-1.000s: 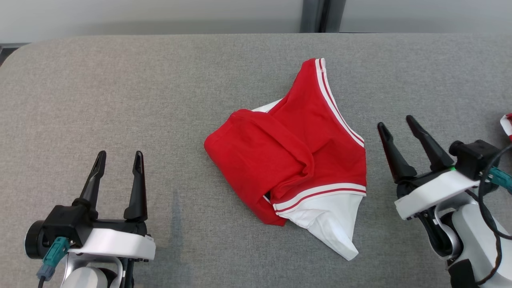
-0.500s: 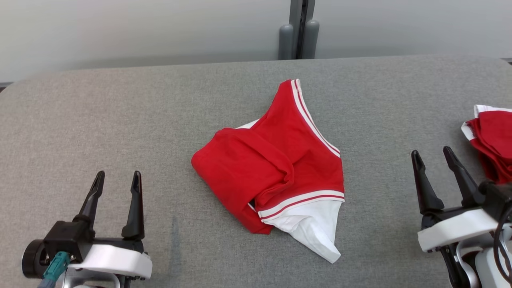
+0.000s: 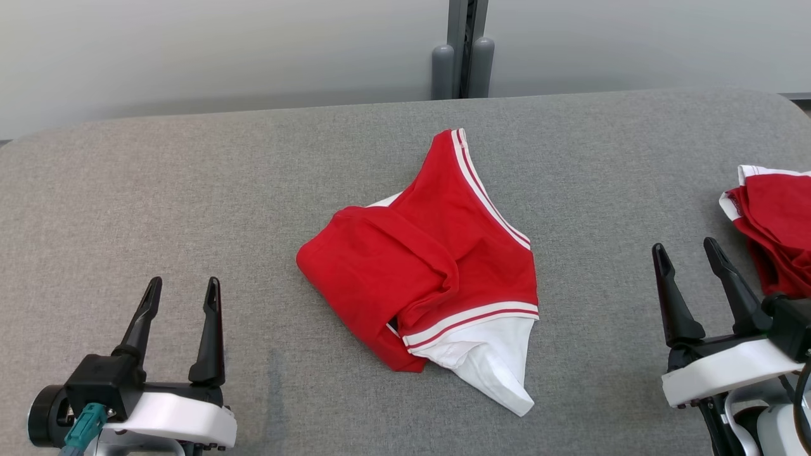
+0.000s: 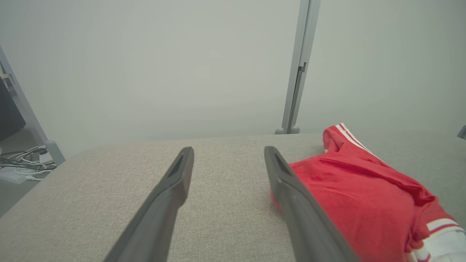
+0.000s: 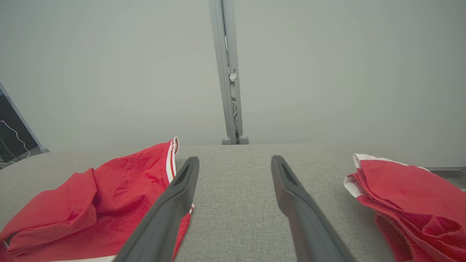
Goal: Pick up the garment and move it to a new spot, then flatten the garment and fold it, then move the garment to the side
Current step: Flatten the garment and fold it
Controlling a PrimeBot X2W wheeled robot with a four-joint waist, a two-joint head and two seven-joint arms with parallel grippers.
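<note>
A crumpled red garment with white striped trim and a white panel lies at the middle of the grey padded table. It also lies to the right of the fingers in the left wrist view and to the left of them in the right wrist view. My left gripper hovers open at the lower left, well apart from the garment. At the lower right my right gripper stands open, also apart from it. Nothing sits between either pair of fingers.
Red and white folded garments are piled at the table's right edge, just right of the right gripper, and show in the right wrist view. A grey post stands against the pale wall behind the table.
The head camera tilted up, so the far wall, post and right-hand pile came into view. Both grippers stay open and the garment has not moved.
</note>
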